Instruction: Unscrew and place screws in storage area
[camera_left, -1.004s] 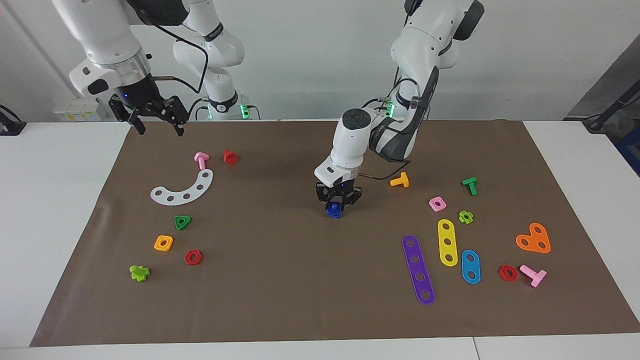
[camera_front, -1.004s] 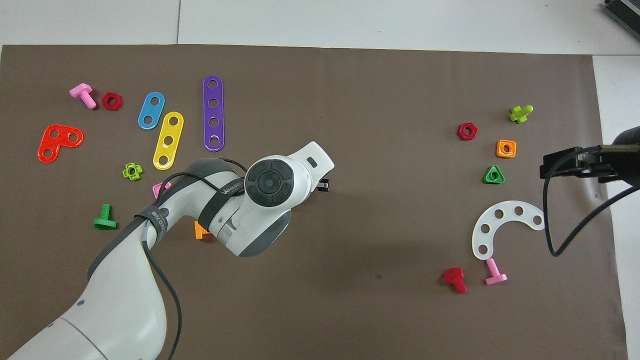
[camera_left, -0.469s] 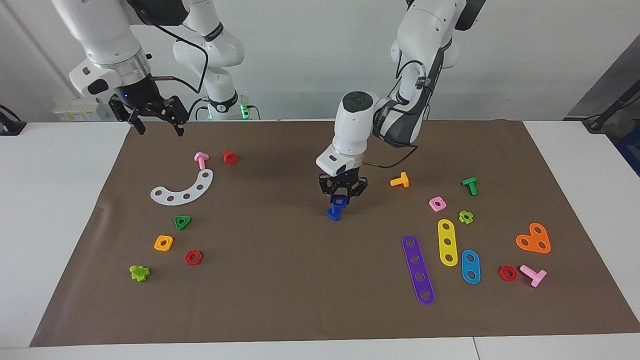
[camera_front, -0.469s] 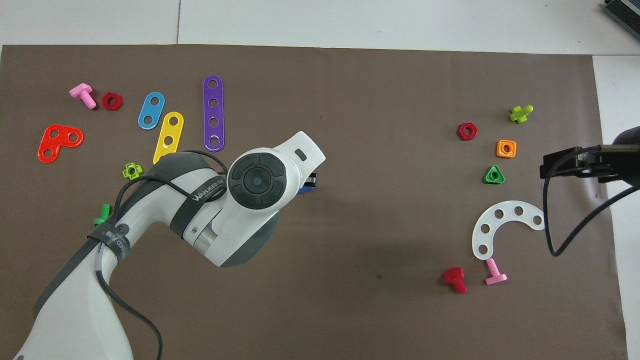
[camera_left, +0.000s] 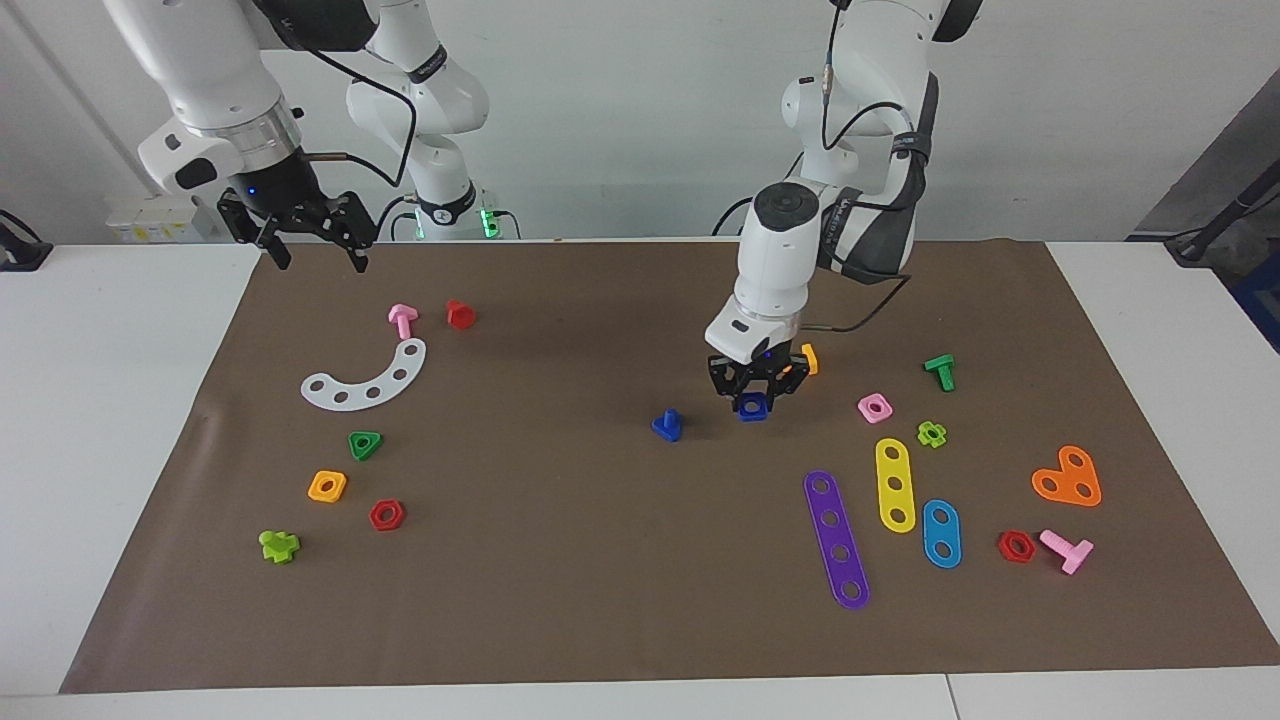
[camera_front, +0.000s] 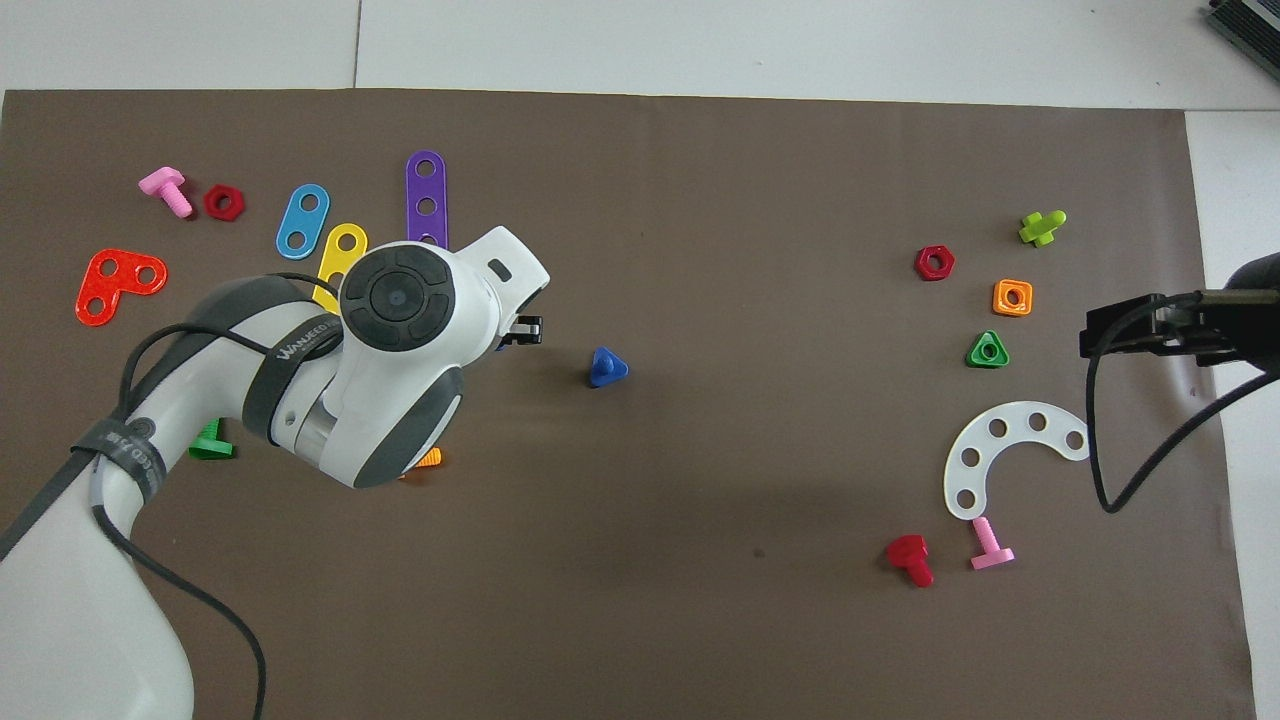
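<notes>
Overhead, nut (camera_left: 753, 405) hidden under left hand (camera_left: 755, 392).

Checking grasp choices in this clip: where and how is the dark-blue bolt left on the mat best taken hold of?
The dark-blue bolt stands on its triangular head, shank up, mid-mat with nothing close by. Probably best to come straight down and close on the upright shank; the flat head lies too low to pinch. The left pincer already holds the dark-blue nut.

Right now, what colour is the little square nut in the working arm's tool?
Dark blue; the square nut shows best in the facing view.
</notes>
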